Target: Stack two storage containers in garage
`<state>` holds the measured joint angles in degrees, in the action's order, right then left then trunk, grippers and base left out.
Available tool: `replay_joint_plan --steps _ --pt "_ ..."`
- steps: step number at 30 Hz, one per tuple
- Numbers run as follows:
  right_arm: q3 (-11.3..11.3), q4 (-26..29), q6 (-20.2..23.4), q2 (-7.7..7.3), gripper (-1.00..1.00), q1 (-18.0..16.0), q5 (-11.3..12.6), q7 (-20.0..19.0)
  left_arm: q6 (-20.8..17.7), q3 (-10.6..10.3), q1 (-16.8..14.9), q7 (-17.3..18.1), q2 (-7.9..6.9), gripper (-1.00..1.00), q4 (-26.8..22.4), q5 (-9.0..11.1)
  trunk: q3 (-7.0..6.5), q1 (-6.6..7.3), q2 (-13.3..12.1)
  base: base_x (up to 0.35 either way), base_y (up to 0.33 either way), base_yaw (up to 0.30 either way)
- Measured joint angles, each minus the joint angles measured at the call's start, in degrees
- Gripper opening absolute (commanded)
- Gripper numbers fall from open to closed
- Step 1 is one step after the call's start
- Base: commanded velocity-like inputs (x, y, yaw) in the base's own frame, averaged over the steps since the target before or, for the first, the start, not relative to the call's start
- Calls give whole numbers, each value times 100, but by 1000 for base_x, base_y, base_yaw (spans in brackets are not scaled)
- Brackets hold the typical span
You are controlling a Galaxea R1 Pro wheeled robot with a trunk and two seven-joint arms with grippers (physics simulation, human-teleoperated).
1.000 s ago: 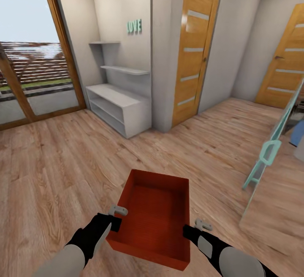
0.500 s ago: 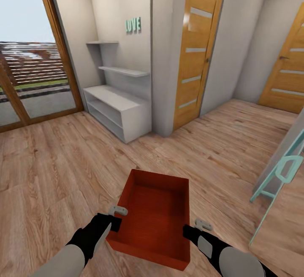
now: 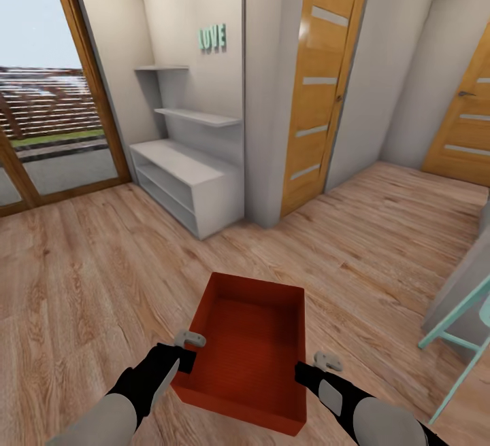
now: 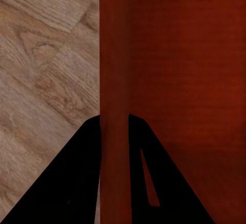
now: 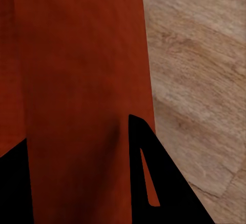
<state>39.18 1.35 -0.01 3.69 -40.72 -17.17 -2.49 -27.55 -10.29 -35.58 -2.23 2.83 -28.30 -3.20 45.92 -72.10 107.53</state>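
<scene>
Orange-red and lidless, the storage container (image 3: 248, 354) sits low in the centre of the head view, carried above the wood-plank floor (image 3: 88, 283). The left pincer (image 3: 185, 356) grasps its left wall, fingers astride the thin rim in the left wrist view. The right pincer (image 3: 303, 370) grips the opposite wall likewise. Ahead stand a white shelf unit (image 3: 187, 177) at centre left and a wooden door (image 3: 320, 86) at upper centre. This looks like the carrying leg toward the garage. I'd keep both arms level and matched, turn the base gently, and hold the clamps firm so the thin walls don't slip or twist.
</scene>
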Motion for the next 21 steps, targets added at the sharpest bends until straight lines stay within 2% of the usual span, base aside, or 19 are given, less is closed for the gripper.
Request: replay_joint_plan --steps 21 --pt "0 0 0 -1 -100 0 0 -2 0 0 0 0 1 -100 0 0 0 0 0 341 0 0"
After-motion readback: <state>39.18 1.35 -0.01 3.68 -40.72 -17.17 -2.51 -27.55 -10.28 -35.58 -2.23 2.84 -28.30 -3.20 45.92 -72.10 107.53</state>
